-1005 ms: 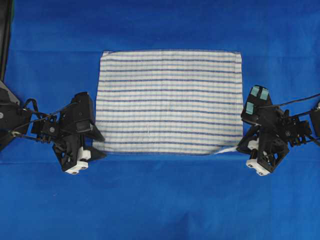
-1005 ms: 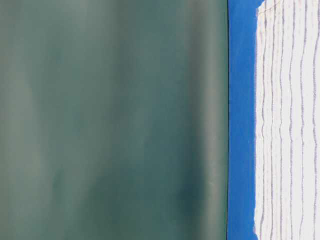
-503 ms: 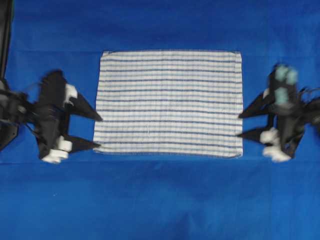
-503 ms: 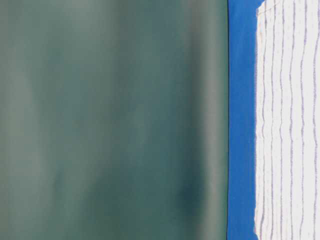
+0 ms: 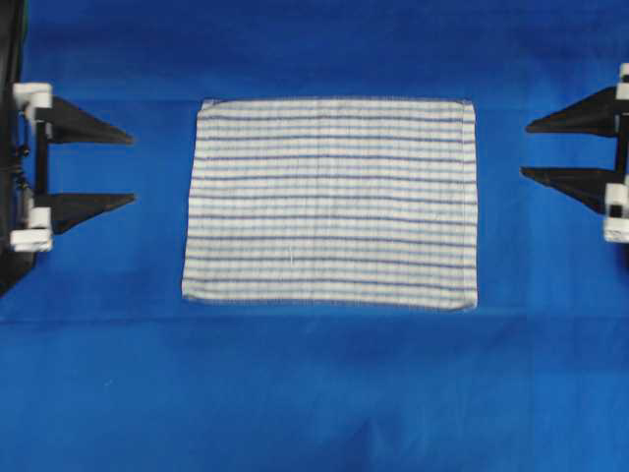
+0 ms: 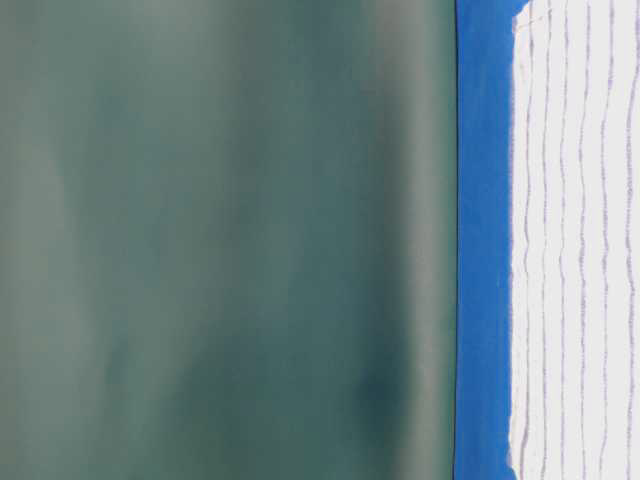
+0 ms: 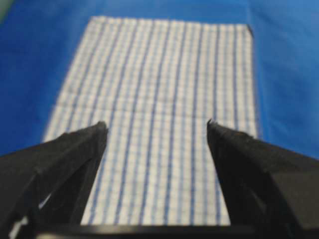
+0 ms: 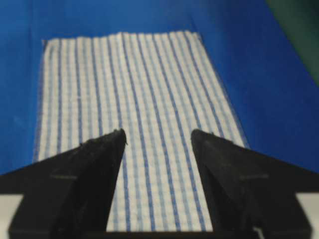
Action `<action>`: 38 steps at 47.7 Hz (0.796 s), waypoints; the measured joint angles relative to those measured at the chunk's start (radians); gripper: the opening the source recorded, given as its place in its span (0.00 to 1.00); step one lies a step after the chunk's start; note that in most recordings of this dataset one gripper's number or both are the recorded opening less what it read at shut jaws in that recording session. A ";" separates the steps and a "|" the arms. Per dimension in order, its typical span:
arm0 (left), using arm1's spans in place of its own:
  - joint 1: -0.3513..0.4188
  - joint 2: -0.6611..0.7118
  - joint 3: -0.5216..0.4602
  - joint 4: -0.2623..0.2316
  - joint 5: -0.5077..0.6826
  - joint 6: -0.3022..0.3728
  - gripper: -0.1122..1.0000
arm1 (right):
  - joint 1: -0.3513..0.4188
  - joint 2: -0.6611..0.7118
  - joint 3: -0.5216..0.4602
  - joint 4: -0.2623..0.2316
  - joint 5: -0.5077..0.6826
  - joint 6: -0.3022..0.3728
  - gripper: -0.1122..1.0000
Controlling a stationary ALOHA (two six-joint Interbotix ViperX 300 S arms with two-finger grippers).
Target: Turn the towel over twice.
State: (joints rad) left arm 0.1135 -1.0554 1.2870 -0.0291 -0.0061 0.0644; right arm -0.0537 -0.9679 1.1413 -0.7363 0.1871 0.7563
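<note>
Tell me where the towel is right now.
In the overhead view the towel lies flat on the blue sheet near the middle, between the open left gripper and open right gripper, touching neither.

One towel [image 5: 330, 203], one blue sheet [image 5: 314, 393], two hands.

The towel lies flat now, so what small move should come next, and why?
Probably none beyond staying back: the towel lies flat on the blue sheet, and the left pincer and right pincer are open and apart from its edges. Whether both turns are done cannot be told.
</note>
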 measured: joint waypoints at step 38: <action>0.117 0.218 0.055 0.000 -0.253 -0.008 0.77 | -0.261 0.218 0.021 0.038 -0.126 0.014 0.68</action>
State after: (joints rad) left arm 0.2301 -0.8376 1.3422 -0.0291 -0.2592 0.0568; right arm -0.3145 -0.7501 1.1628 -0.6980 0.0614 0.7701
